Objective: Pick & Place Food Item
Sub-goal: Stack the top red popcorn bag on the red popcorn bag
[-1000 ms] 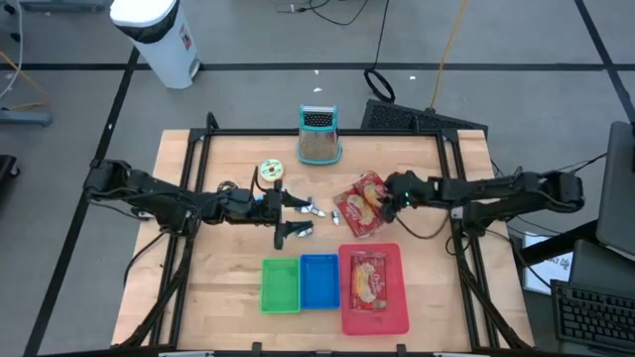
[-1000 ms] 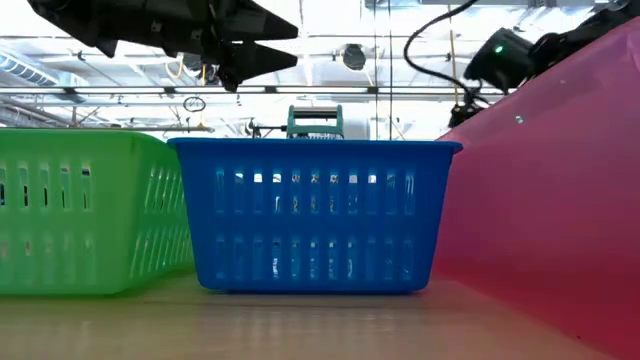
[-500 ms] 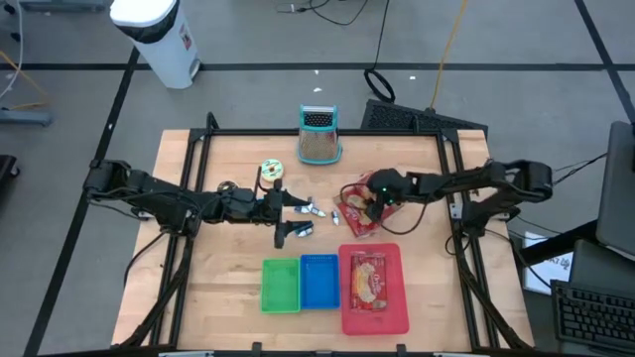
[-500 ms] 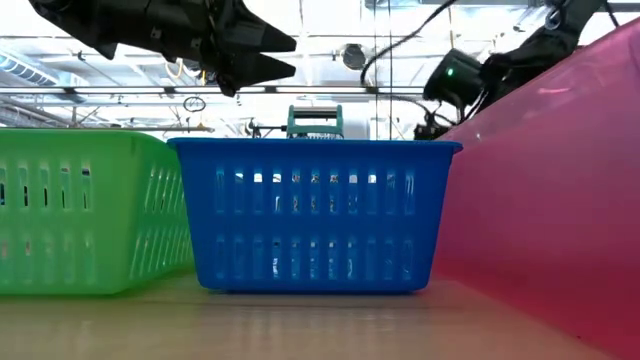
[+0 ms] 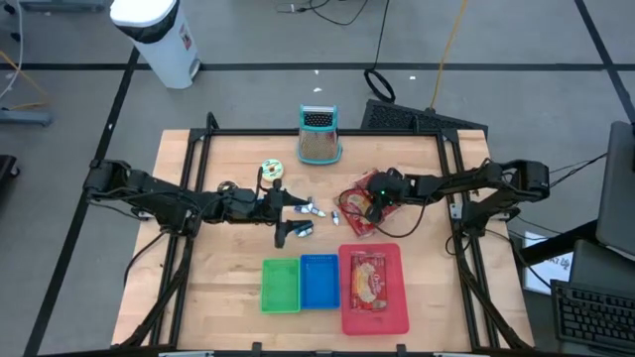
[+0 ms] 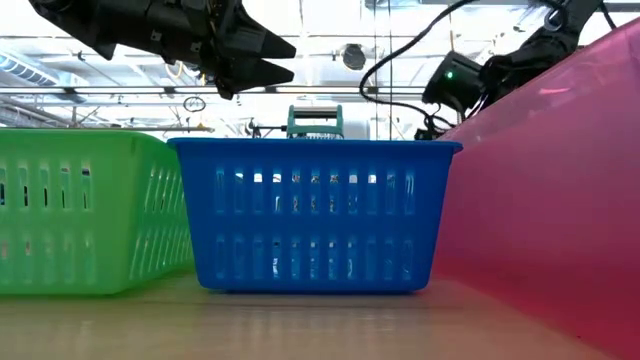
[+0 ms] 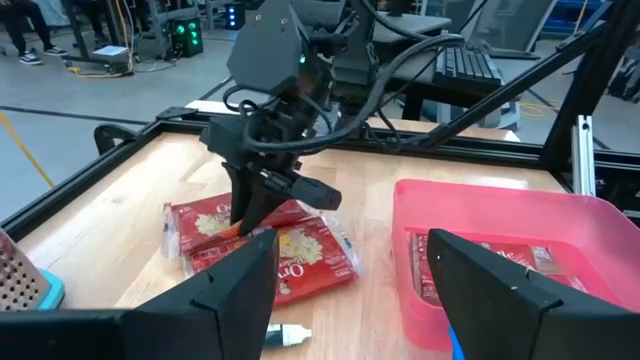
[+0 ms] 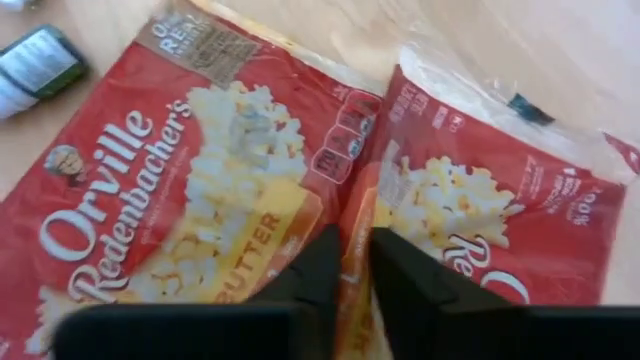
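The right pincer (image 5: 365,205) had just dropped onto the popcorn packets (image 7: 262,243) on the table (image 5: 228,253) and pinched one's edge (grasp apparently made); the left pincer (image 5: 295,218) hovered, fingers apart.

Right gripper (image 7: 240,222) down on popcorn packets (image 7: 262,243) beside pink bin (image 7: 500,205)

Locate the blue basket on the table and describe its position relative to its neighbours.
In the high view the blue basket sits near the table's front edge, between the green basket on its left and the pink bin on its right, touching or nearly touching both.
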Tool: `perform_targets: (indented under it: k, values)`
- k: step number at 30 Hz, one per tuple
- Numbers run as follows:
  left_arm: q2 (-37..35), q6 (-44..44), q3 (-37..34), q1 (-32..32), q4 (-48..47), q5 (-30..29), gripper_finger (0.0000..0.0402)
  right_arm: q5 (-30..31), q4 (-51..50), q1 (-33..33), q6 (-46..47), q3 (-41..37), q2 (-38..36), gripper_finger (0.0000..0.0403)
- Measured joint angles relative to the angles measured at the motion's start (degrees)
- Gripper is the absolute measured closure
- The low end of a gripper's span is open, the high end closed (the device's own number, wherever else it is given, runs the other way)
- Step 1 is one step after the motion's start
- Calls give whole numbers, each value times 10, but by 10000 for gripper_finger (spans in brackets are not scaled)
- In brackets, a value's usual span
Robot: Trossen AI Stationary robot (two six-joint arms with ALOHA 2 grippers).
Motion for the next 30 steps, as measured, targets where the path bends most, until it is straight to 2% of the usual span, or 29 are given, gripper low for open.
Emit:
perform_targets:
  k: [2,5,11,14,20,26,30]
  values:
    - [0,0,0,0,0,0,149,3,8,3,-10,0,-10,394]
    - [0,0,0,0,1,0,149,25,6,10,-16,-1,-40,393]
    - [0,-2,0,1,25,-1,149,19,37,31,-33,-1,-132,400]
    - [0,3,0,4,41,0,149,-26,65,49,-56,-1,-177,401]
    - [0,9,0,11,82,2,149,-164,126,92,-79,-1,-233,402]
    - [0,23,11,14,94,7,149,-327,222,123,-80,-1,-243,402]
    - [15,43,32,13,97,51,149,-403,298,143,-79,-1,-237,403]
